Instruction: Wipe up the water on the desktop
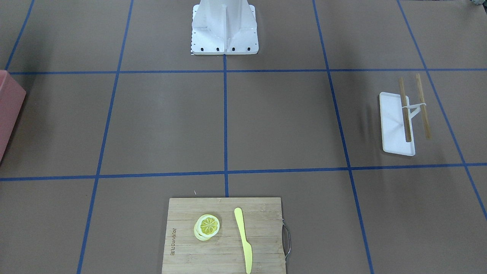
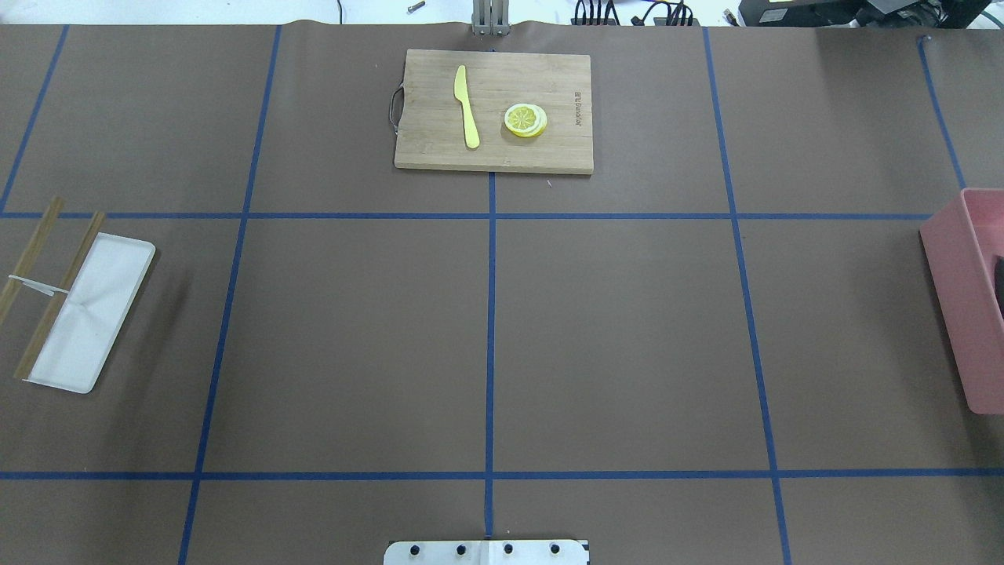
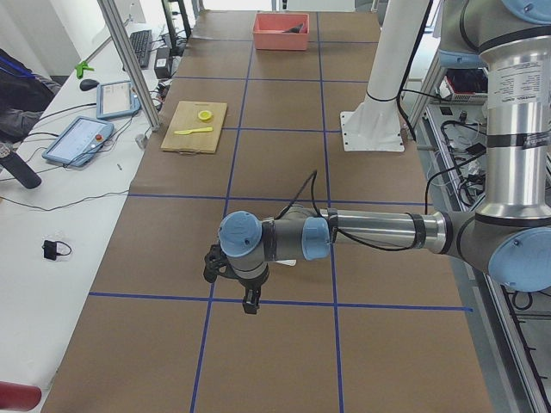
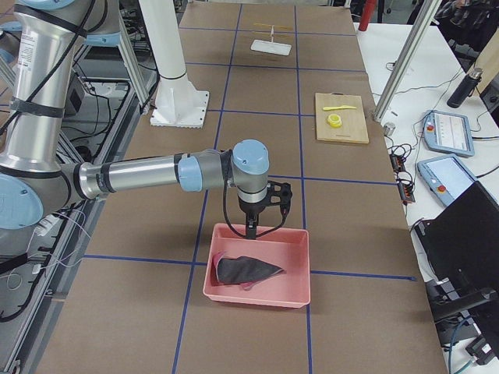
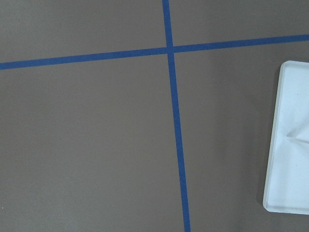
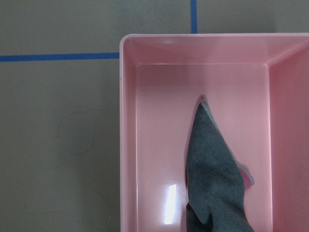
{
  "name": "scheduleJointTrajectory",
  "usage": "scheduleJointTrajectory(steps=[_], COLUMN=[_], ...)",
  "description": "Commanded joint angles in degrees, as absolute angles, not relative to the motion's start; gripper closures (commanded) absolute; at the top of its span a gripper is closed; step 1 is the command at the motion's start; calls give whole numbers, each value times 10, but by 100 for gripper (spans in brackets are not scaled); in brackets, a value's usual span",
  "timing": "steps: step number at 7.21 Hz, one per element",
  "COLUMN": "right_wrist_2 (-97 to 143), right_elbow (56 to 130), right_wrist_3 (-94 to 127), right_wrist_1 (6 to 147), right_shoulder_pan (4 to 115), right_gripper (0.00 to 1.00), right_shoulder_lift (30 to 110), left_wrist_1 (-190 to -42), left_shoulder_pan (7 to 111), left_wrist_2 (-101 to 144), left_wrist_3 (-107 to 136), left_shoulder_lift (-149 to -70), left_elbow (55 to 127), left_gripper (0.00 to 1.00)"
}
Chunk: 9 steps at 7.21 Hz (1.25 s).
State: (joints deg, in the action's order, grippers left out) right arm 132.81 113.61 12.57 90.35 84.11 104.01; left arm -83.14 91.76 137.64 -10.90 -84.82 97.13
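The desktop (image 2: 612, 337) is a matte brown tabletop with blue tape lines; I see no clear water on it. A grey cloth (image 6: 215, 174) lies in a pink bin (image 6: 128, 145), also seen in the exterior right view (image 4: 245, 270). My right gripper (image 4: 251, 230) hangs over the bin's near rim (image 4: 257, 294), fingers pointing down; I cannot tell if it is open or shut. My left gripper (image 3: 249, 305) hovers well above the desktop near a tape crossing; I cannot tell its state either. Neither wrist view shows fingers.
A white tray (image 2: 90, 314) with two wooden sticks (image 2: 59, 294) sits at the robot's left; its edge shows in the left wrist view (image 5: 289, 145). A bamboo cutting board (image 2: 492, 149) holds lemon slices (image 2: 525, 120) and a yellow knife (image 2: 467, 106). The white robot base (image 1: 224, 30) stands at the table's edge.
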Motion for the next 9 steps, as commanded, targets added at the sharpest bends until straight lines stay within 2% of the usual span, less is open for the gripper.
scheduleJointTrajectory(steps=[1,6,9], right_wrist_2=[1329,1309,1320], right_elbow=[1139,1135,1157], right_wrist_3=[126,123,121], right_wrist_1=[904,904,905], right_shoulder_pan=[841,840,839], right_gripper=[0,0,0], right_shoulder_lift=[1040,1045,1038], left_wrist_1=[-831,-831,-831], left_shoulder_pan=[918,918,918], left_wrist_2=[1376,1376,1376], left_wrist_3=[-109,-109,-109], left_shoulder_lift=[-848,-848,-848], left_elbow=[971,972,972], left_gripper=[2,2,2])
